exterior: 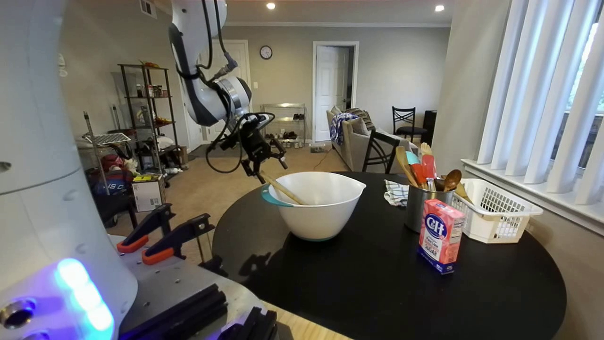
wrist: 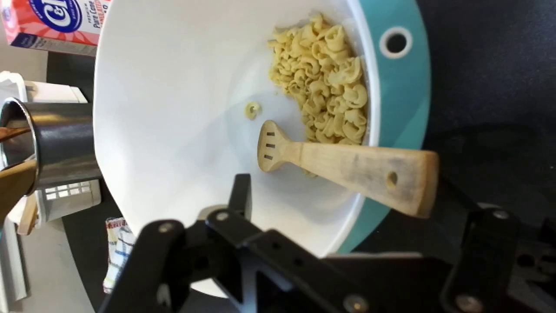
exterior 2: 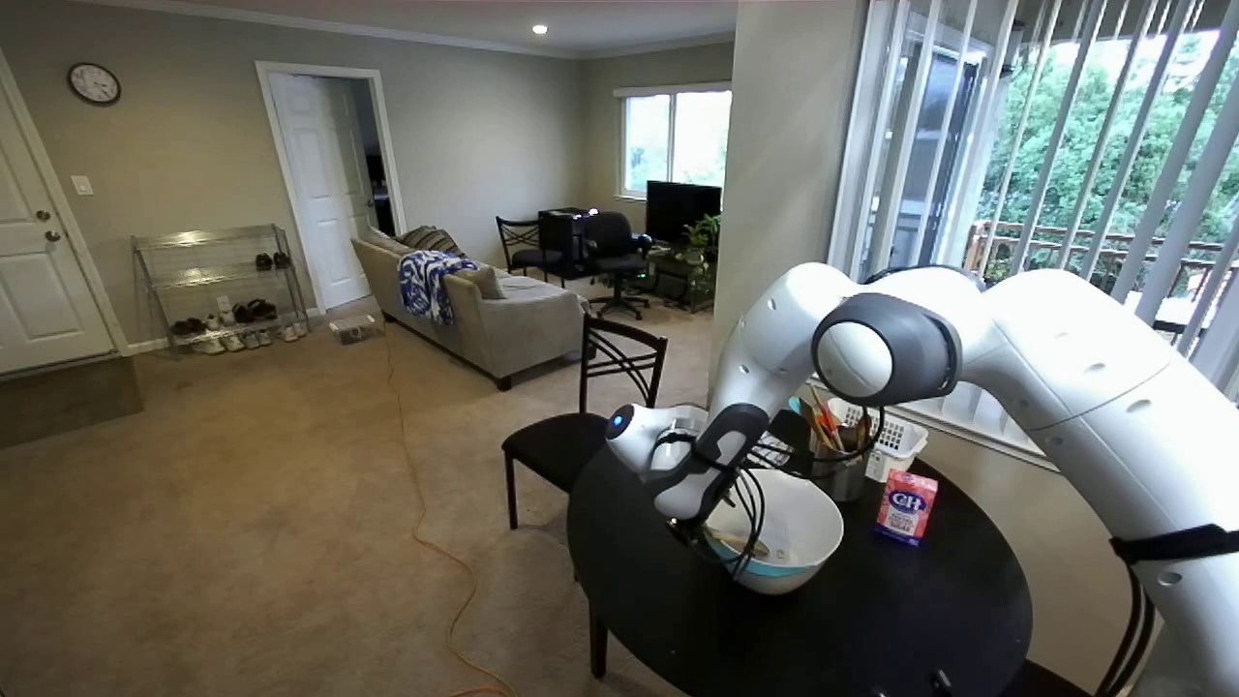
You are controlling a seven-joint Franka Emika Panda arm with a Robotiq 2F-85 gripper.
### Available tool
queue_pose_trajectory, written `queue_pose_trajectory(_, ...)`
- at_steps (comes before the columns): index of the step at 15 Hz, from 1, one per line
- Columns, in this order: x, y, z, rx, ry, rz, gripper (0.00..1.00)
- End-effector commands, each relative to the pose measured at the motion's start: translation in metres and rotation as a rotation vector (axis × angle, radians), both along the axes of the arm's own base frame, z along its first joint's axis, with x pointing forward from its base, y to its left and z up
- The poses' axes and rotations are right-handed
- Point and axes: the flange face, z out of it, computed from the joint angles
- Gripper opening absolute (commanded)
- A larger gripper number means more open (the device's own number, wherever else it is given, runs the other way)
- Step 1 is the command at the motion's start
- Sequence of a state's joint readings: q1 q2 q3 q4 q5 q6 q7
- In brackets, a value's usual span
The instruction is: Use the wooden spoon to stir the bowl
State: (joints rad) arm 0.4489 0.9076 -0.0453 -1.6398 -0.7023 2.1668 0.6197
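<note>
Bowl (exterior: 316,222) stands upright on the black table (exterior: 377,288), presumably there to be within easy reach for stirring. Beside its teal-handled rim hangs the gripper (exterior: 272,172), fingers (wrist: 241,195) spread wide, holding nothing, likely poised for a grasp. The wooden spoon (wrist: 343,163) leans over that rim, perhaps to offer its handle: pale tan, grey-smudged, pierced near the end, its slotted head lying near heaped pasta (wrist: 321,84).

All three views share the bowl (exterior: 317,220), wrist view nearest.
</note>
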Motion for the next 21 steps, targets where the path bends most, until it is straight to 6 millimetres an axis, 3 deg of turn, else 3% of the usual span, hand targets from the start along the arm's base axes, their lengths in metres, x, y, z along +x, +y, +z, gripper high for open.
queue_pose_trajectory(1,0.0,0.001,0.0,0.0,0.001,0.0,1.0)
queue_pose_trajectory(4,0.001,0.001,0.0,-0.001,0.0,0.0,1.0)
queue_pose_trajectory(13,-0.039,-0.017,-0.016,0.032,-0.221,0.111,1.0)
queue_pose_trajectory(21,-0.065,0.01,0.003,0.134,-0.336,0.239,1.0)
